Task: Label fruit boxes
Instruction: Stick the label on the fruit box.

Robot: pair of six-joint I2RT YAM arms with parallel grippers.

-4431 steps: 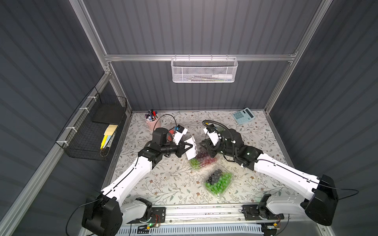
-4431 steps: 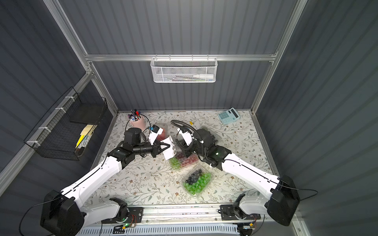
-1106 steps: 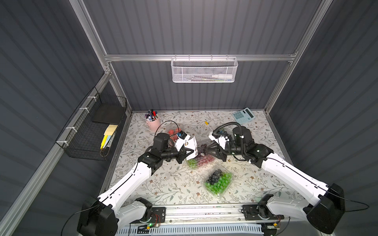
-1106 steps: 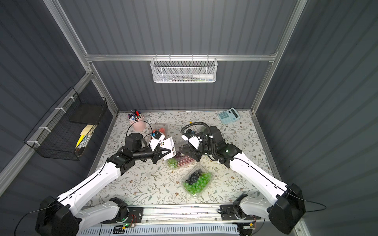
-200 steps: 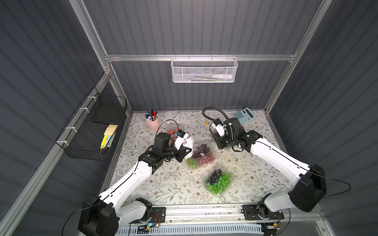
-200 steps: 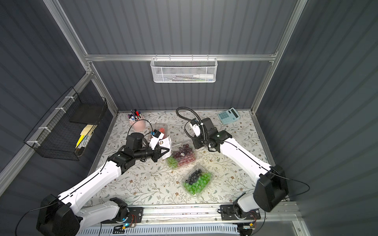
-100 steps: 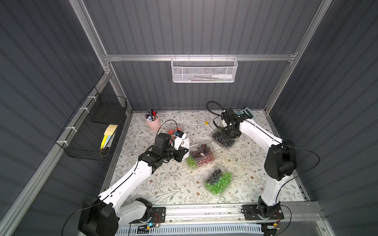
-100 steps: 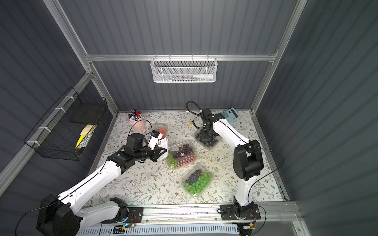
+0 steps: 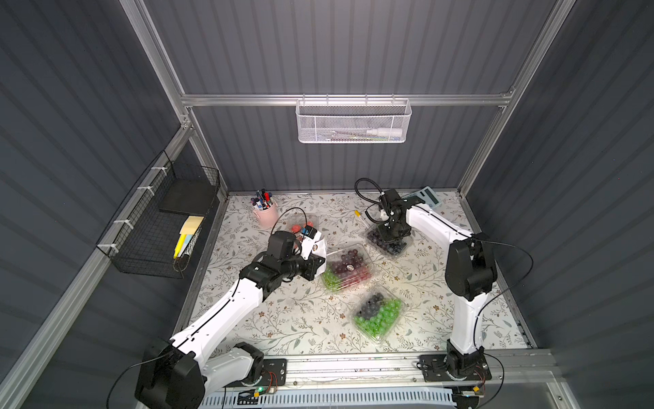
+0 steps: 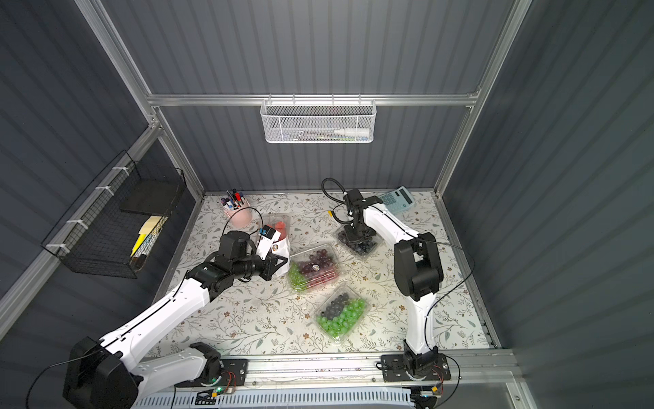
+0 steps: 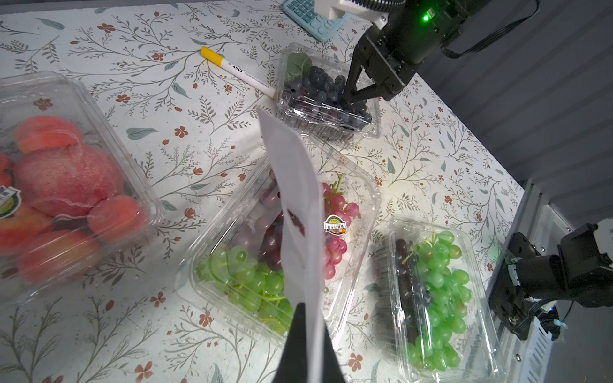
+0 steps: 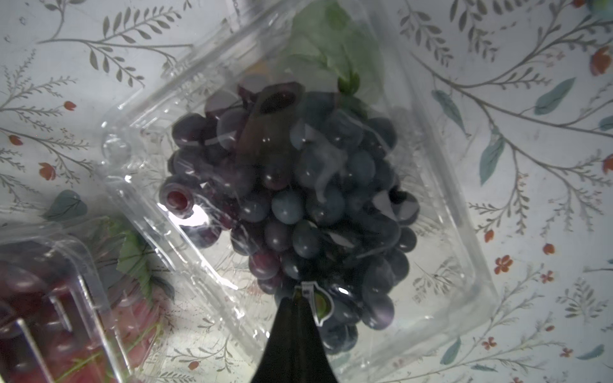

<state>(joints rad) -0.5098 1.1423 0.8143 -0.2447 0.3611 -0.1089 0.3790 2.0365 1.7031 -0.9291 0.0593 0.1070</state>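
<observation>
Top views: floral tabletop (image 9: 300, 318), grey walls (image 9: 354, 53).

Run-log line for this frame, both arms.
left gripper: shut on sticker sheet | right gripper: shut on sticker, tips at dark-berry box lid | stage: sticker not yet released

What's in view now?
box: 4, clear; red fruit far left, dark berries far right, red-green grapes centre, green-dark mix near.
sheet: 1, white, in left gripper.
sticker: 3, white-edged; red-fruit box, centre box, right gripper's tips.
pen: 1, white-yellow, by berry box.
calculator: 1, blue, far right.
pen cup: 1, pink, far left.
mesh basket: 1, white, back wall.
wire basket: 1, black, left wall.
table: 1, floral.
left gripper: shut on sheet.
right gripper: shut on sticker, at berry box's lid.
</observation>
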